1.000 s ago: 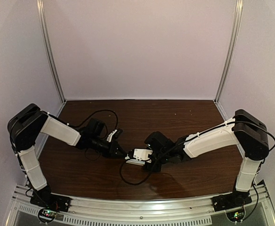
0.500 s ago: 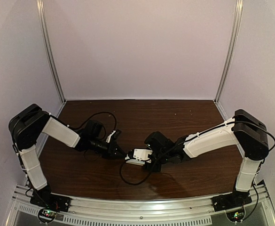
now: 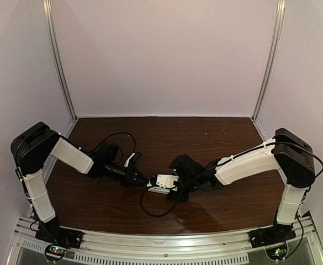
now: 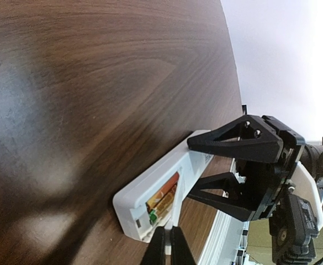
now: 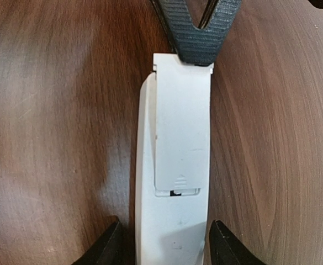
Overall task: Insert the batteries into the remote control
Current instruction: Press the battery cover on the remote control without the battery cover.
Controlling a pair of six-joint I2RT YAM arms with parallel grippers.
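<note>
left claw [image 4: 165,231] pressed together, tips on cover [image 5: 182,132] end | right claw [image 5: 167,225] spread astride remote [image 4: 144,190] | remote well off surface [image 3: 205,138] edges

The counter [image 5: 51,110] is dark brown wood, streaked with wavy lighter grain. The remote control [image 5: 172,221] is plain white. The cover plate [image 5: 182,127] on the remote control's back is the same white, with a small ridged arrow mark near one edge. Inside the remote control's open end the batteries [image 4: 162,200] show orange and gold, with a touch of green. The left pincer [image 5: 197,55] at the remote control's far end is black with fine ribbing; the right pincer [image 5: 168,245] is plain matte black.
</note>
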